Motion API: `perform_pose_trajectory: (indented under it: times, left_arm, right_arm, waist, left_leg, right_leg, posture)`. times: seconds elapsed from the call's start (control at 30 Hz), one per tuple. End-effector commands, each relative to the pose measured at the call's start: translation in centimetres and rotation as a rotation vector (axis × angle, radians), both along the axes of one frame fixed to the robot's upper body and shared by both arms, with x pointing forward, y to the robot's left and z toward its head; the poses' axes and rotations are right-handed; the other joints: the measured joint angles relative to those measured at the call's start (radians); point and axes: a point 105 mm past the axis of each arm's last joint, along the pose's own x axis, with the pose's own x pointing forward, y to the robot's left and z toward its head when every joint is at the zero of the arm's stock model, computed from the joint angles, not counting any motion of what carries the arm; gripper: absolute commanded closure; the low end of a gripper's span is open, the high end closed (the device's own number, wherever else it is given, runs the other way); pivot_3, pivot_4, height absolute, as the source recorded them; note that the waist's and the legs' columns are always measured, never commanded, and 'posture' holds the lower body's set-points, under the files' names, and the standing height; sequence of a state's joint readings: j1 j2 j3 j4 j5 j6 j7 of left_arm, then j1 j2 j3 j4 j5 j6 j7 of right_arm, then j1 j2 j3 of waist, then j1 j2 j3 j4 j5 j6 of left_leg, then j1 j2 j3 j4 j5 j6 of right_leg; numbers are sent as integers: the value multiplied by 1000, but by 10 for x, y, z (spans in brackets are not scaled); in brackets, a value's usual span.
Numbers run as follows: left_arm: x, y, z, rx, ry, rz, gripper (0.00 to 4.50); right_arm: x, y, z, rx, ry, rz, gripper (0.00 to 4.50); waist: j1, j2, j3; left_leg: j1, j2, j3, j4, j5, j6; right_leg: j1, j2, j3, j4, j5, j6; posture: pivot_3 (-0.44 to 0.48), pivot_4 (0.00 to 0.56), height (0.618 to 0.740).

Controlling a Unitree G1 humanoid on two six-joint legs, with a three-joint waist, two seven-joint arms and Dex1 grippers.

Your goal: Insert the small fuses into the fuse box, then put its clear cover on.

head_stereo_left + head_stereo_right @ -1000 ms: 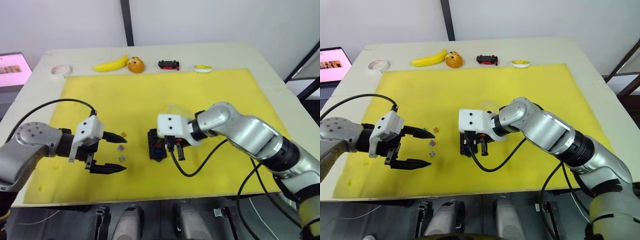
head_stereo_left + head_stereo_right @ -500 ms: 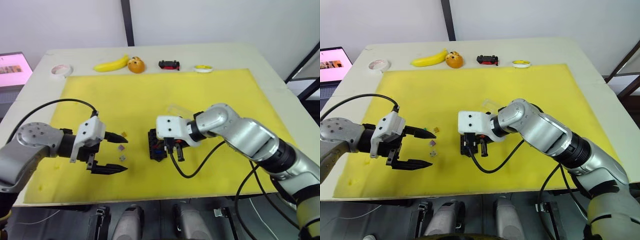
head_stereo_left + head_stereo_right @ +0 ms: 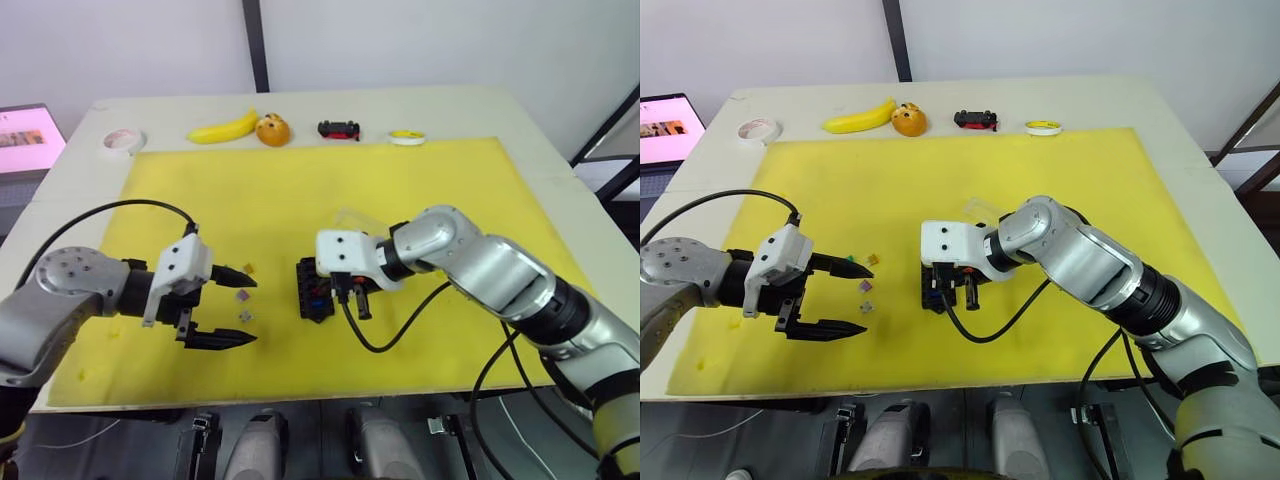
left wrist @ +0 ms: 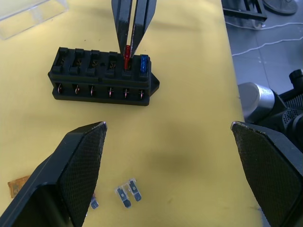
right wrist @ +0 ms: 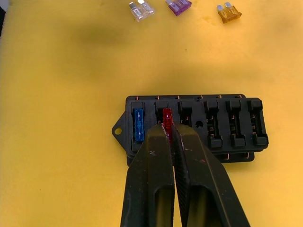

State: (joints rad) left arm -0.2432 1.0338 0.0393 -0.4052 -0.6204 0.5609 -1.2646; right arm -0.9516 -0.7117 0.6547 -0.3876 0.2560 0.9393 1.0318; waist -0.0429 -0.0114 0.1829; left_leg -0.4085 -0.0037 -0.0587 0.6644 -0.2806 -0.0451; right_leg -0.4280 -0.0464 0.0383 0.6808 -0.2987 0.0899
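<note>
Fuse box [image 3: 312, 290] sits on the yellow mat [image 3: 300, 190], a bit nearer the front edge of the worktop [image 3: 500, 110] than the middle. Almost nothing has changed in the last second: both arms have stayed nearly still, so the red fuse is still being pushed in. The right gripper [image 5: 169, 130] has its fingers clenched on the red fuse [image 5: 166, 117], which stands in the second slot, right beside the blue fuse [image 5: 138, 125] already in the end slot. The left gripper [image 3: 232, 308] waits with its fingers spread wide and holding nothing, near the loose fuses [image 5: 178, 5] on the mat. The clear cover [image 4: 31, 16] lies on the mat just behind the box. I think four fuses still need to go in before it.
</note>
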Motion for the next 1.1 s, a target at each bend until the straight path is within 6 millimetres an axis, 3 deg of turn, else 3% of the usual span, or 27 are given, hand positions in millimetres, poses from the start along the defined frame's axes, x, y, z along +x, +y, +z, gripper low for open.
perform_pose_trajectory:
  times: [0.03,0.8,1.1]
  left_arm:
    - [-2,-4,4,0,-22,-21,79]
    - [-2,-5,3,-3,-26,-13,79]
    - [-1,-7,3,-8,-30,-4,79]
  right_arm:
    - [2,2,11,23,-40,5,4500]
    - [-1,5,-7,-44,-17,63,4500]
    - [7,6,-11,-71,3,60,4500]
  waist:
    - [0,0,0]
    - [-1,0,0]
    - [-2,0,-1]
  left_leg:
    - [0,0,0,0,0,0]
    - [0,0,0,1,0,0]
    - [1,0,0,1,0,0]
  right_leg:
    - [0,0,0,0,0,0]
    - [0,0,0,1,0,0]
    - [0,0,0,2,0,0]
  posture:
    - [0,150,740]
    - [0,150,740]
    - [0,150,740]
